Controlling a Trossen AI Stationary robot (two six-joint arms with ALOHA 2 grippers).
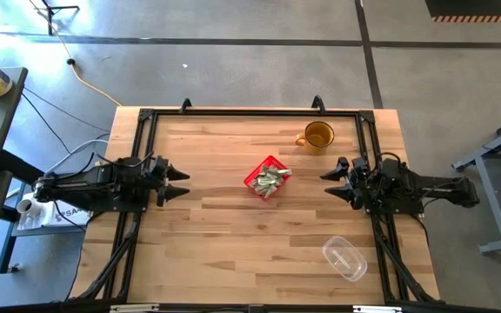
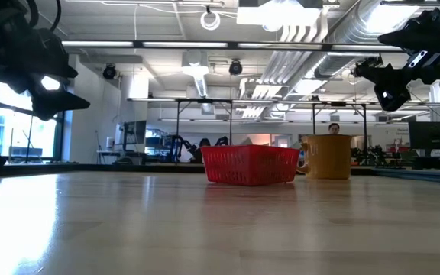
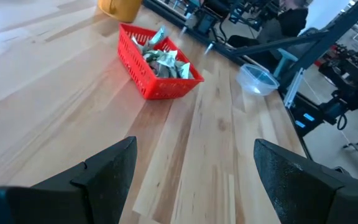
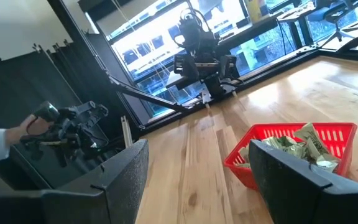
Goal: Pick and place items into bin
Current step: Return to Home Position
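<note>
The left gripper hangs over the left edge of the table, fingers spread wide with nothing between them. The right gripper faces it from the right edge, less widely open but just as empty. Between them, well apart from both, sits the red bin, heaped with the pale green-and-white packets.

The heap is what I would watch. Several packets stand above the low rim, so a knock to the table or one more drop could tip one onto the wood. The amber mug stands on the far side, near the right arm, and a wide swing from that arm could clip it. The clear plastic container lies near that arm's base, at the near right corner.

From above I see no loose packet on the boards, though pieces this small might escape me. The low view shows only the bin's slotted wall, with the mug behind and to its right, and hides the contents. The left wrist view shows the packets crowding the rim.
</note>
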